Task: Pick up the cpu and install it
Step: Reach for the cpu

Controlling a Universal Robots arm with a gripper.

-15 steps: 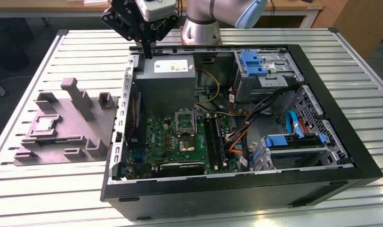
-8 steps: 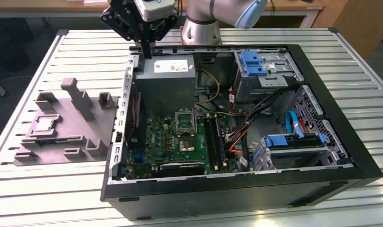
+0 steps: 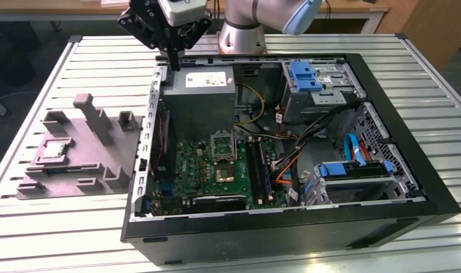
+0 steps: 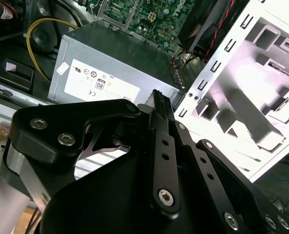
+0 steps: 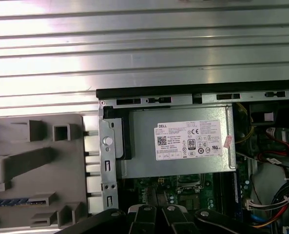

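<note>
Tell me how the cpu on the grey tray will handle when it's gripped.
The cpu looks thin and flat, so it is probably stiff and light. It sits low in the grey tray, so its edges may offer little to grip. Its pale top looks smooth, perhaps slippery. Being flat, it should not roll.

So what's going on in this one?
A single robot arm is working at an open computer case on a slatted table. Its gripper hangs shut, with nothing seen in it, over the case's edge beside the grey power supply. The cpu lies in the grey moulded tray to the exterior view's left of the case, not yet picked up.
</note>
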